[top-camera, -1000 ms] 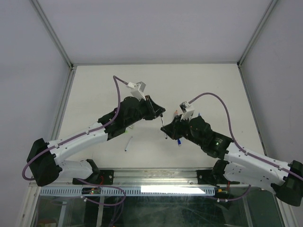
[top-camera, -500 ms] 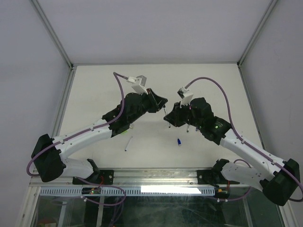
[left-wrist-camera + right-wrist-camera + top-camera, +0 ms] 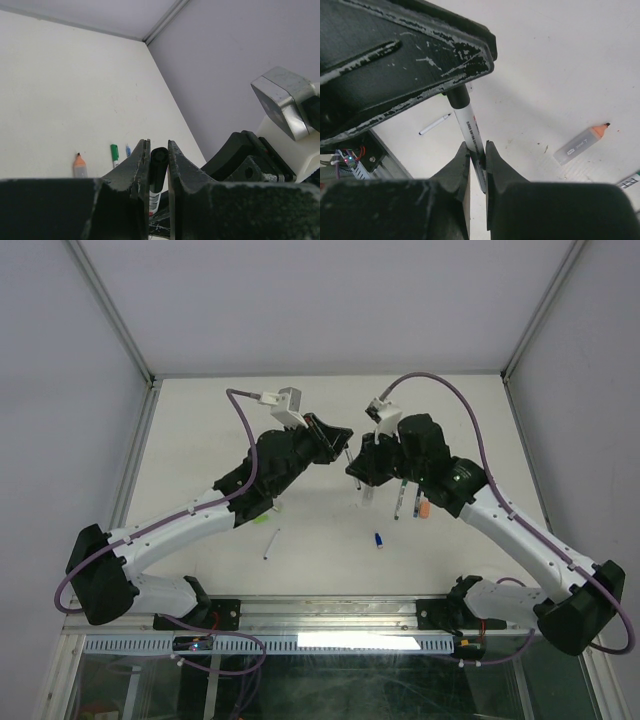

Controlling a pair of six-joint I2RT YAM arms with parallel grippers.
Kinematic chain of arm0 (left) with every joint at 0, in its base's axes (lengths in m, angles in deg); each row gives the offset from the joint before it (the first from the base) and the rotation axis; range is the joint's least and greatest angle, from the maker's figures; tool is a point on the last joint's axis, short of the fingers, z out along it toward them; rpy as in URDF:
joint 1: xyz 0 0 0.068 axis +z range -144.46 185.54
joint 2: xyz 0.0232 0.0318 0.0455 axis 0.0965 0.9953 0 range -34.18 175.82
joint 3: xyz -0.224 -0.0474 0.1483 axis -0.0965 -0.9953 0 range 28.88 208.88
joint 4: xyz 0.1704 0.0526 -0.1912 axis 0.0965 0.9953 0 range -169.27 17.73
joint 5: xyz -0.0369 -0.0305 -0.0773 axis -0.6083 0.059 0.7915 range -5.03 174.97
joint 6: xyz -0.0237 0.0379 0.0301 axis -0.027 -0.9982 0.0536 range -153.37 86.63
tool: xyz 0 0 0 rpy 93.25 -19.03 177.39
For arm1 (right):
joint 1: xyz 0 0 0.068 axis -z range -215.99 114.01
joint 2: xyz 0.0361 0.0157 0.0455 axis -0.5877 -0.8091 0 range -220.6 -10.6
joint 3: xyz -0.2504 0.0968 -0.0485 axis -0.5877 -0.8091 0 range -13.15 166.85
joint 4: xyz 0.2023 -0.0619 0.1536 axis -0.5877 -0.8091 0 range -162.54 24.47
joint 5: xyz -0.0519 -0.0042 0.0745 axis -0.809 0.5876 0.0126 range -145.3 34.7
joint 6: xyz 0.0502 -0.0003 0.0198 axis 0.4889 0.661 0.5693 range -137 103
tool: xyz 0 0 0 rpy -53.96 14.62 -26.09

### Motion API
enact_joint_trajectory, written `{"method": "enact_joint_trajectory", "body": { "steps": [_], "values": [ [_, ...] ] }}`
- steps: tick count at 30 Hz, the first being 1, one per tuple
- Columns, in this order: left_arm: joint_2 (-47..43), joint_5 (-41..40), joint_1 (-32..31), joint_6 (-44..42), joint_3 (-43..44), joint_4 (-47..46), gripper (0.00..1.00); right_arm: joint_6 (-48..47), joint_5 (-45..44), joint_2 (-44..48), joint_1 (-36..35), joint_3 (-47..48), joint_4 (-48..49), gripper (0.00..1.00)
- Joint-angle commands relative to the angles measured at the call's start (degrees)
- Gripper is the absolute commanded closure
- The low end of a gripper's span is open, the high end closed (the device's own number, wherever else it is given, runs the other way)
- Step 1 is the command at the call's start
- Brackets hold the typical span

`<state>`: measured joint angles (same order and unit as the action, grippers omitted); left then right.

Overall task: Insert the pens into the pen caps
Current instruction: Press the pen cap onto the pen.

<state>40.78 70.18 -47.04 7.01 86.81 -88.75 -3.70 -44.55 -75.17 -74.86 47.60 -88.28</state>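
With your left jaws clamped on the black cap [image 3: 159,164] and right jaws on the pen [image 3: 468,124], both raised above the counter [image 3: 560,60], line them up and press straight together.

end effector [image 3: 159,150] clamps blk cap [image 3: 158,169], white pen [image 3: 79,167]

Bright, even light, soft shadows on the table [image 3: 200,420]; left tool [image 3: 159,146] looms dark up close.
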Motion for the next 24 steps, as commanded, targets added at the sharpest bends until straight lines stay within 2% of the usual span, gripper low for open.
{"method": "enact_joint_trajectory", "body": {
  "steps": [1,5,9,15,24],
  "values": [
    [2.7,20.8,-9.8,2.0,-3.7,17.8,1.00,0.5,-13.9,-1.4,4.5,16.6,40.4,1.00],
    [3.1,20.6,-10.3,2.0,-4.0,17.9,1.00,-0.3,-14.0,-4.0,4.9,22.8,40.2,1.00],
    [1.6,18.7,-10.4,1.7,-4.5,18.4,1.00,-0.3,-13.3,-5.1,4.9,26.4,36.0,1.00],
    [-1.7,17.3,-8.9,-0.2,-3.4,20.7,1.00,3.9,-10.4,1.1,4.9,14.7,30.4,1.00],
    [-0.6,19.4,-8.5,0.7,-4.5,20.3,1.00,9.2,-4.8,11.9,3.4,-8.5,33.5,1.00]
  ]
}}
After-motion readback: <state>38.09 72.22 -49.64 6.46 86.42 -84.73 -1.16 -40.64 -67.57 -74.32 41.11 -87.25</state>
